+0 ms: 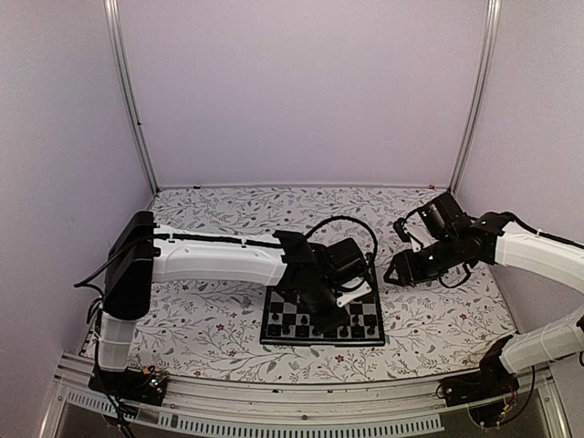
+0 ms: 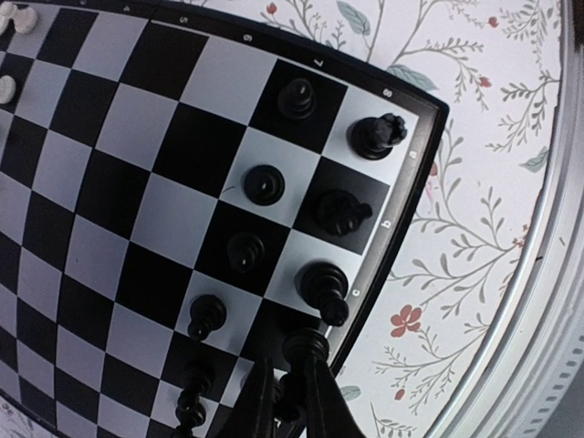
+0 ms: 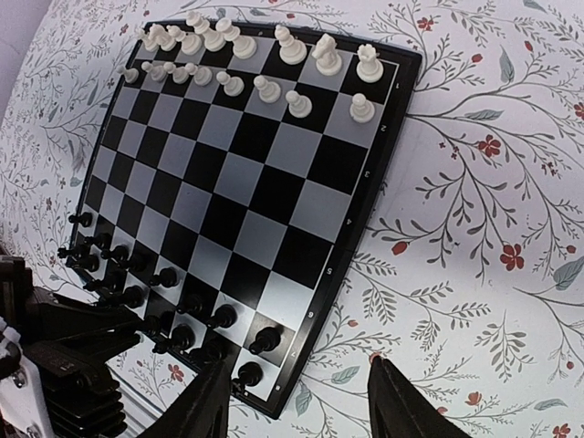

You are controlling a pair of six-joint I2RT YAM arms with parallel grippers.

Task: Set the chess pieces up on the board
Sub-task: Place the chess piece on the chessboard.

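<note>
The board (image 1: 290, 317) lies at the front middle of the floral table cover. My left gripper (image 2: 290, 401) is shut on a black chess piece (image 2: 307, 350) and holds it over the board's near side, by the row of black pieces (image 2: 324, 287). From above, the left gripper (image 1: 330, 315) hangs over the board. White pieces (image 3: 294, 50) stand in two rows on the far side of the board (image 3: 246, 182), and black pieces (image 3: 265, 340) stand on the near side. My right gripper (image 3: 301, 397) is open and empty, above the cover just beyond the board's right rim.
The floral table cover (image 1: 210, 319) surrounds the board. A metal rail (image 2: 547, 301) runs along the table's near edge, close to the board's corner. The left arm (image 3: 55, 365) shows at the lower left of the right wrist view. Enclosure walls stand at the back and sides.
</note>
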